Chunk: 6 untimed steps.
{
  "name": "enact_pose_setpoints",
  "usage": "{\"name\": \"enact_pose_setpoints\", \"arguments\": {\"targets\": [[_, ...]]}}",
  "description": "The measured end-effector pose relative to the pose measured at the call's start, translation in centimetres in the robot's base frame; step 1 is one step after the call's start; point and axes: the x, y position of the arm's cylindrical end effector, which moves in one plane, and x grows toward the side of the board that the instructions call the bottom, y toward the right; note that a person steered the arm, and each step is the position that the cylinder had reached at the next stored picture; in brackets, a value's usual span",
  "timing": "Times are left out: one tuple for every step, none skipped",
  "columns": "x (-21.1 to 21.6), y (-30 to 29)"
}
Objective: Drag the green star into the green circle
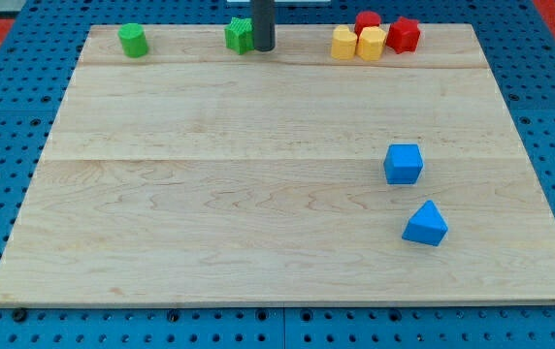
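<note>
The green star point(239, 35) lies near the board's top edge, left of centre. My tip point(263, 47) stands right against the star's right side; the dark rod rises out of the view's top. The green circle point(133, 40) sits near the board's top left corner, well to the left of the star, with bare board between them.
Two yellow blocks point(358, 43) and two red blocks point(390, 29) cluster at the top right. A blue cube point(403, 163) and a blue triangular block point(425, 224) lie at the right. The wooden board point(210, 213) rests on a blue pegboard.
</note>
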Motion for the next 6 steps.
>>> {"name": "enact_pose_setpoints", "arguments": {"targets": [[-2.2,-0.1],[-2.3,-4.4],[-2.3,-11.8],[-2.3,-11.8],[2.9,-4.8],[11.8,1.1]]}}
